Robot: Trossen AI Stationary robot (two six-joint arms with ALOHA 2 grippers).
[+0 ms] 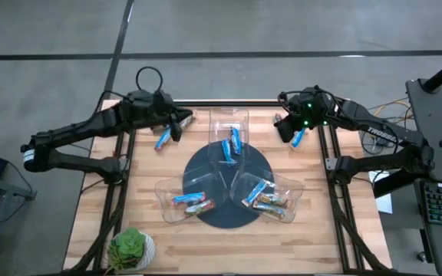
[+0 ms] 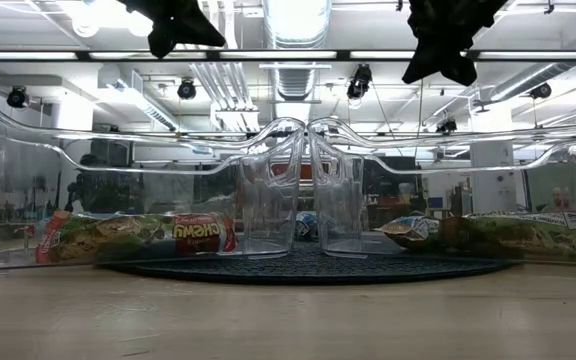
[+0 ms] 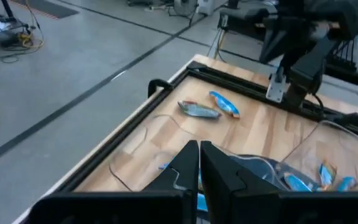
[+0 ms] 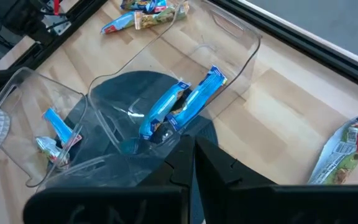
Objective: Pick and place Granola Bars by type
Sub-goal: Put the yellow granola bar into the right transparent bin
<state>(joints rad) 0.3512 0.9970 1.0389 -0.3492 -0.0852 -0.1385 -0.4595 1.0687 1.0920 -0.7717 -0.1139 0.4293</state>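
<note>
A: Wooden counter [image 1: 313, 222], three clear trays [image 1: 229, 123] holding sorted Granola Bars [image 1: 232, 144]. Both hands clenched, empty.

B: We open the left hand [image 1: 176, 123] wide, dropping squarely over the loose blue bar [image 1: 162, 139] beside it; right hand [image 1: 286, 126] waits.

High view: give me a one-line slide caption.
Both grippers, left and right, shut at the table's far corners; three clear trays on a dark disc hold sorted bars.

Three trays [image 1: 229, 123] ring the disc [image 1: 229, 222] at mid-table. Bars [image 1: 232, 146] lie in each. My left gripper [image 1: 176, 126] hangs at the far-left corner beside a loose bar [image 1: 162, 139], my right gripper [image 1: 288, 130] far right by another [image 1: 298, 138]. A plant [image 1: 129, 249] sits near-left.
</note>
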